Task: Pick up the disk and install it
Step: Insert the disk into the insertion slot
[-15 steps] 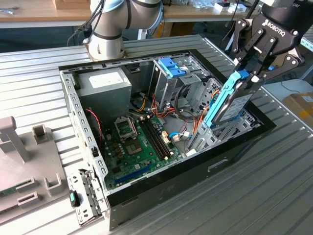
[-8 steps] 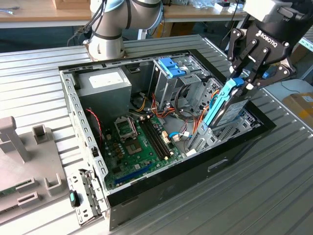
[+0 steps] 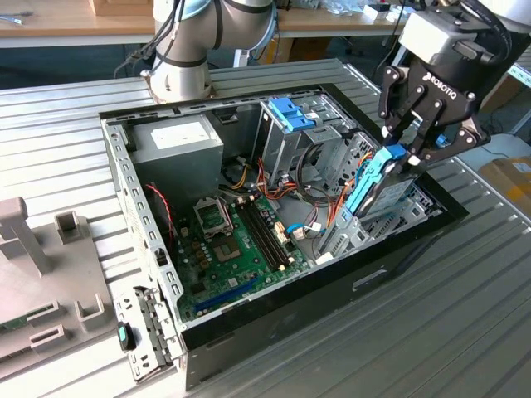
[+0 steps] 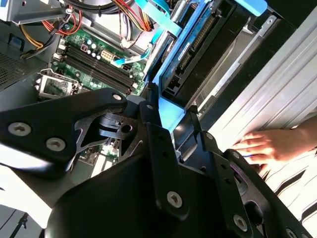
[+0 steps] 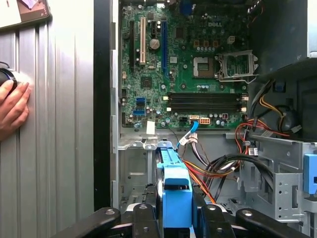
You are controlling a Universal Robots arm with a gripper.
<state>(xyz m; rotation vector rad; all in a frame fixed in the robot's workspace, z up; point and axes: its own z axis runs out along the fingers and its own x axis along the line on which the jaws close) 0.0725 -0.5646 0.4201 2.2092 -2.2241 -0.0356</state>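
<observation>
Nearest us, the gripper (image 5: pixel 176 223) is pinching the light-blue rail of the disk (image 5: pixel 174 171). Its jaws are sitting nearly together with only that rail between them, as both wrist views are showing. Picking up is looking done to us: in the exterior view the disk is hanging on edge directly below the jaws, tilting into the drive bay of the open computer case (image 3: pixel 249 327), and we are judging it not yet seated, so installing is remaining.

Ribbed grey metal tabletop (image 3: pixel 465 332) w/ wooden bench (image 3: pixel 66 21) behind, cardboard box (image 3: pixel 510 186) at the exterior view's right.
</observation>
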